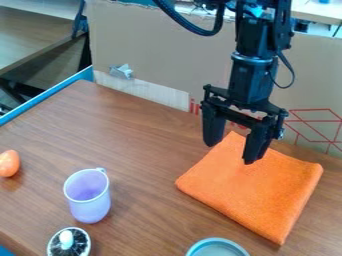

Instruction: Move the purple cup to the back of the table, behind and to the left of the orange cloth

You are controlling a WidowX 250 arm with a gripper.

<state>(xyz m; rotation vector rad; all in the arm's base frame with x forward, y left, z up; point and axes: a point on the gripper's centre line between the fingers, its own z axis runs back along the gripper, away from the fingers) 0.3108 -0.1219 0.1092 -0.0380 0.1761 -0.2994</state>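
The black gripper (pixel 230 151) hangs at the upper right, over the back corner of a folded orange cloth (pixel 257 187). Its two fingers stand wide apart with nothing between them. The cloth lies flat on the brown wooden table (pixel 133 135). To the left, a light purple cup (pixel 89 202) stands upright, its handle toward the back.
An orange egg-shaped object (pixel 9 163) rests at the left edge. At the front are a small round dark item with a white knob (pixel 67 242) and a pale blue-grey round dish (pixel 217 248). A cardboard wall (pixel 160 55) borders the back.
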